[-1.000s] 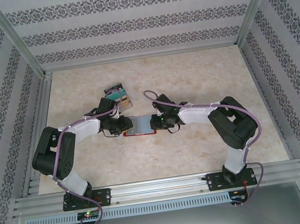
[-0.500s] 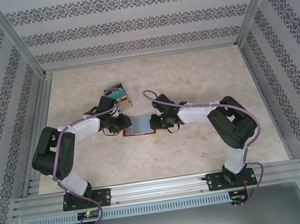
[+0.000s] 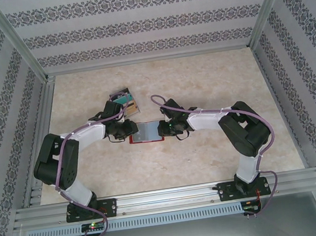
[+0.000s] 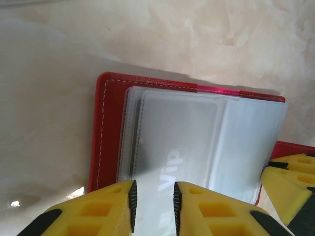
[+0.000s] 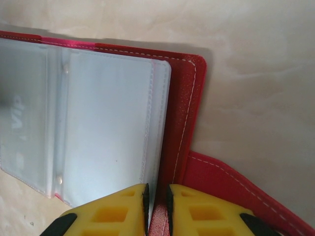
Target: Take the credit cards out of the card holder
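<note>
The card holder (image 3: 146, 133) lies open at the centre of the top view, its long axis running left to right between both grippers. The left gripper (image 4: 153, 206) is partly open over the clear sleeves at its left end. The right gripper (image 5: 157, 206) is partly open at its right edge, equally near.

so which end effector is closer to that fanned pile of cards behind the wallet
Left. The left end effector sits just in front of the fanned pile, at the card holder's left end. The right end effector is at its right end, farther away.
</note>
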### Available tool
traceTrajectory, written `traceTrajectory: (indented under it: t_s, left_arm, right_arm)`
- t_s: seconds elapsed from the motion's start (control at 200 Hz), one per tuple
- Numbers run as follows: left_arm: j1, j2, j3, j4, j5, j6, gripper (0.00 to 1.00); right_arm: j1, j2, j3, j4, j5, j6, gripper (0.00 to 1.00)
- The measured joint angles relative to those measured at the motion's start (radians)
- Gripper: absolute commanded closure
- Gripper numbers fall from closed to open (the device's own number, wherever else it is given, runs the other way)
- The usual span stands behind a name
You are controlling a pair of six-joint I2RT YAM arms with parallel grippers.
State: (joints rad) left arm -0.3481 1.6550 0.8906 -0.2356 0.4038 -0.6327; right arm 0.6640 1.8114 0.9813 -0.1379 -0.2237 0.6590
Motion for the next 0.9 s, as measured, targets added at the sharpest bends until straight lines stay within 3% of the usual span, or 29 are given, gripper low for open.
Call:
traceTrajectory:
  t_s: [0.465,0.749,0.899]
  left_arm:
    - [0.000,0.039,0.000,0.004,0.037,0.000,0.71]
    - [-0.007,0.048,0.000,0.056,0.124,0.000,0.51]
    - [-0.016,0.048,0.000,0.067,0.158,0.000,0.46]
  right_arm:
    - [0.000,0.000,0.000,0.000,-0.001,0.003,0.79]
    - [0.000,0.000,0.000,0.000,-0.001,0.015,0.79]
    - [0.000,0.000,0.000,0.001,-0.001,0.018,0.79]
